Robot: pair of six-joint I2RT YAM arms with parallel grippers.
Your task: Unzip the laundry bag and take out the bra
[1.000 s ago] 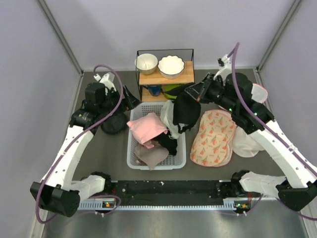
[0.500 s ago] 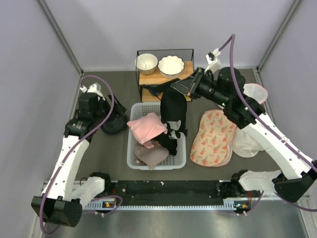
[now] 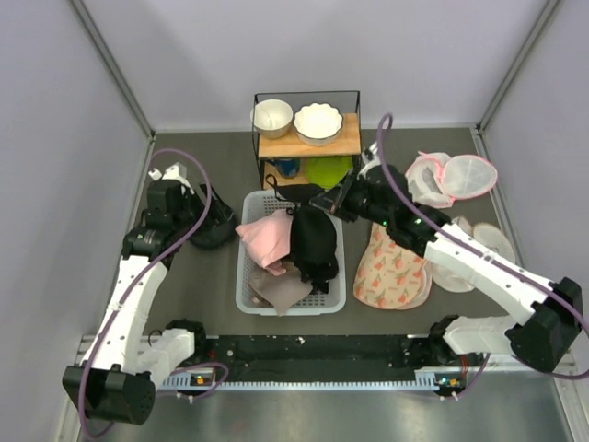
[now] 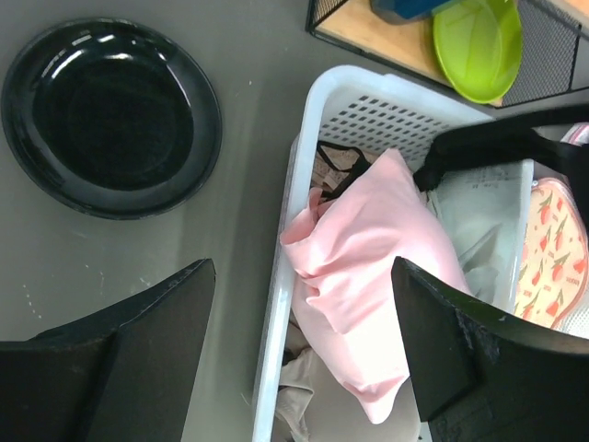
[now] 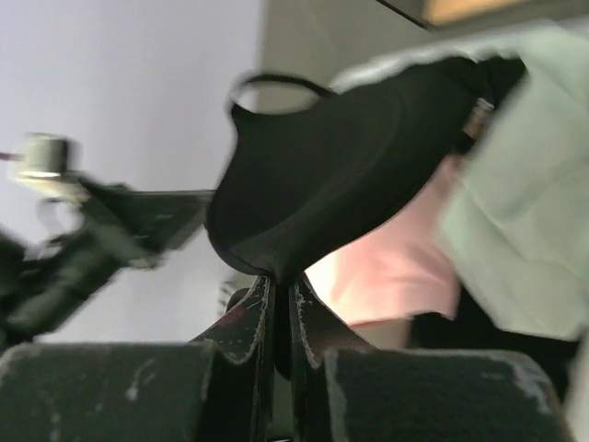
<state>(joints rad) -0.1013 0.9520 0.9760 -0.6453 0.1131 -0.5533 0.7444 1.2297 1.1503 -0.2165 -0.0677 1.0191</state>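
Top external: right arm (image 3: 465, 265) outstretched; tool (image 3: 333, 200) pinching bra (image 3: 313, 241).

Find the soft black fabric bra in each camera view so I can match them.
Top external: the bra is at centre, draped over the white plastic basket.
Left wrist: a dark band at the upper right, probably it.
Right wrist: centre, pinched by the right gripper.
Shared landmark: the folded pink cloth beside it.

Top view: even, diffuse overhead light, only soft, faint shadows on the table (image 3: 198, 285), everything sharp. Left wrist view: bright and crisp mid-frame, pale glare streaks on the black plate (image 4: 110, 115), lower corners dark. Right wrist view: heavy motion blur; surroundings smeared, held bra fairly sharp.
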